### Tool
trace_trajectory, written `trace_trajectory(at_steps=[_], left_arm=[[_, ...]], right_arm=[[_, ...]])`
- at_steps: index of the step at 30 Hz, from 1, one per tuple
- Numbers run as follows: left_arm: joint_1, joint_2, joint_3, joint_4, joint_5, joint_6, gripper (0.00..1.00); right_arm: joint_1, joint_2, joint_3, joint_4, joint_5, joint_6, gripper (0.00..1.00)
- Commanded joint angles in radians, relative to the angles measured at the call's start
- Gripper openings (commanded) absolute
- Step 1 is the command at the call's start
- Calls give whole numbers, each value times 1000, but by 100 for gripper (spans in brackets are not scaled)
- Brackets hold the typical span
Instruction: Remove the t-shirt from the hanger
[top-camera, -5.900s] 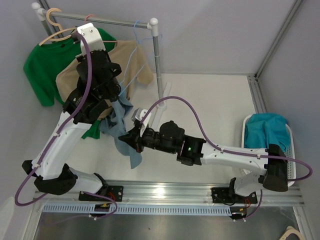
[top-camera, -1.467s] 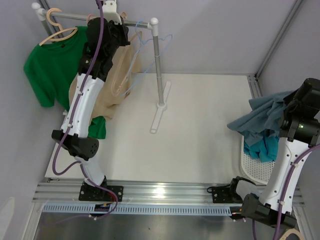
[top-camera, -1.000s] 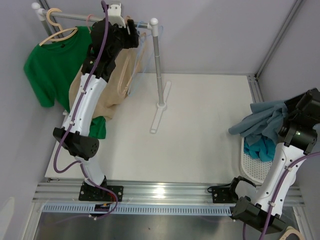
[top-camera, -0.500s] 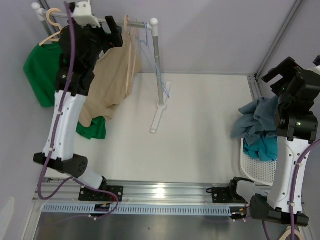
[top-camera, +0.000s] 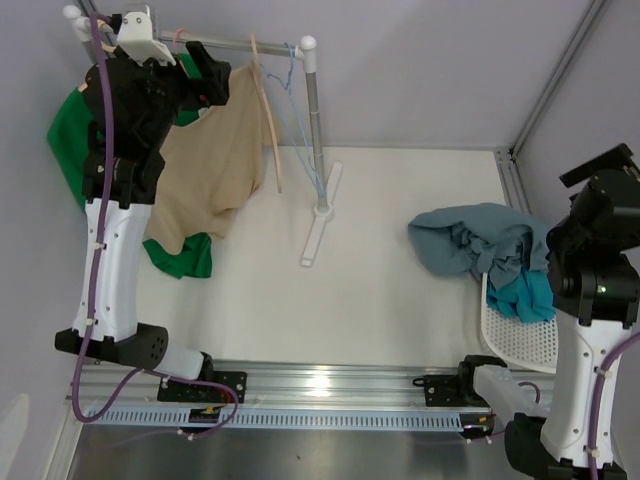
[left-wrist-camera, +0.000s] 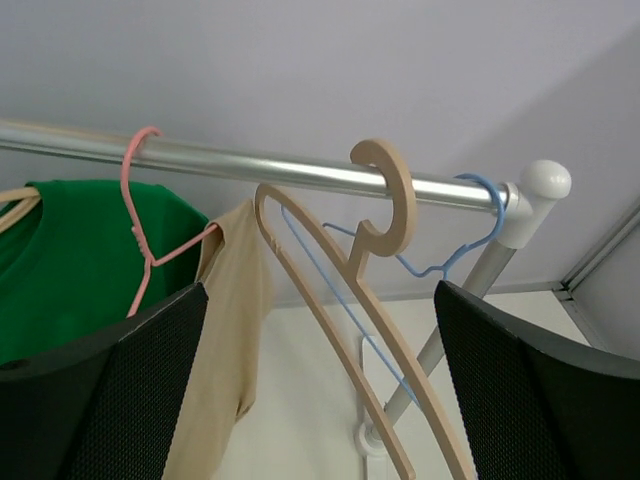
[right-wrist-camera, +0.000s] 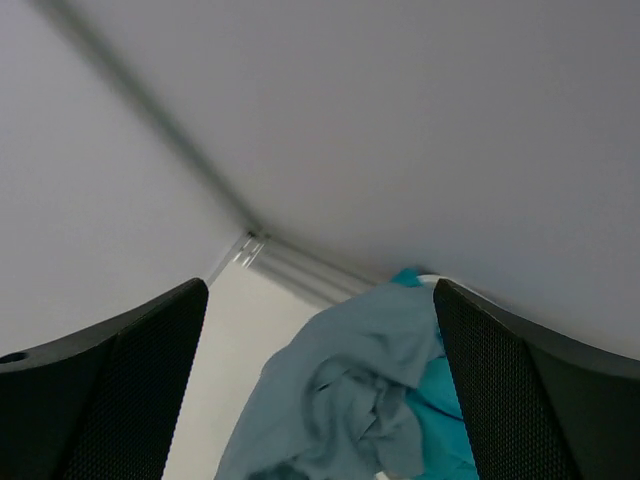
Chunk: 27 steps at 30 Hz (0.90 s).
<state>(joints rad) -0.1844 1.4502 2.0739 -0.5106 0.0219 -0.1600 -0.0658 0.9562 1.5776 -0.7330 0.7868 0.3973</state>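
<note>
Your left gripper (top-camera: 207, 72) and right gripper (right-wrist-camera: 320, 288) both stand wide open, empty. Draw the left straight back from the rail (top-camera: 230, 42), clear of the bare wooden hanger (top-camera: 268, 110); the t-shirt (top-camera: 470, 245) lies well apart.

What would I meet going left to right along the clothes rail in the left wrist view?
Pink wire hanger → wooden hanger → blue wire hanger → white end cap of the rail. The beige shirt overlaps the pink hanger, so it is left out.
</note>
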Motion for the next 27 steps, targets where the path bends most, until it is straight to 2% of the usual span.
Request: trace_trajectory(at_steps=[1, 3, 4, 5, 8, 10, 13, 14, 17, 20, 22, 27], left_arm=[[3, 3, 3, -22, -12, -39, 100], [3, -5, 6, -34, -95, -41, 100], [5, -10, 3, -35, -106, -39, 99], [6, -13, 5, -39, -115, -38, 100], [19, -22, 11, -60, -154, -58, 99], [43, -14, 29, -106, -128, -91, 99], [105, -7, 23, -160, -112, -139, 99], [134, -10, 11, -163, -109, -145, 100], [181, -43, -46, -143, -108, -173, 99], [264, -76, -84, -95, -53, -211, 100], [273, -77, -66, -91, -46, -204, 99], [281, -34, 35, -137, -132, -153, 100]], right_arm=[[-2, 10, 27, -78, 307, 113, 99], [0, 32, 29, -79, 240, 107, 99], [0, 38, 25, -45, 57, 89, 99], [-2, 39, 13, -1, -75, -19, 100], [1, 110, 30, -20, -408, -28, 100], [46, 201, 15, -66, -524, -40, 100], [151, 266, -83, -51, -517, -64, 100], [170, 274, -169, -33, -493, -69, 99], [185, 327, -270, 23, -488, -80, 99], [189, 418, -289, 21, -492, -75, 99], [192, 447, -327, 46, -480, -68, 99], [193, 579, -418, 107, -440, -49, 99]])
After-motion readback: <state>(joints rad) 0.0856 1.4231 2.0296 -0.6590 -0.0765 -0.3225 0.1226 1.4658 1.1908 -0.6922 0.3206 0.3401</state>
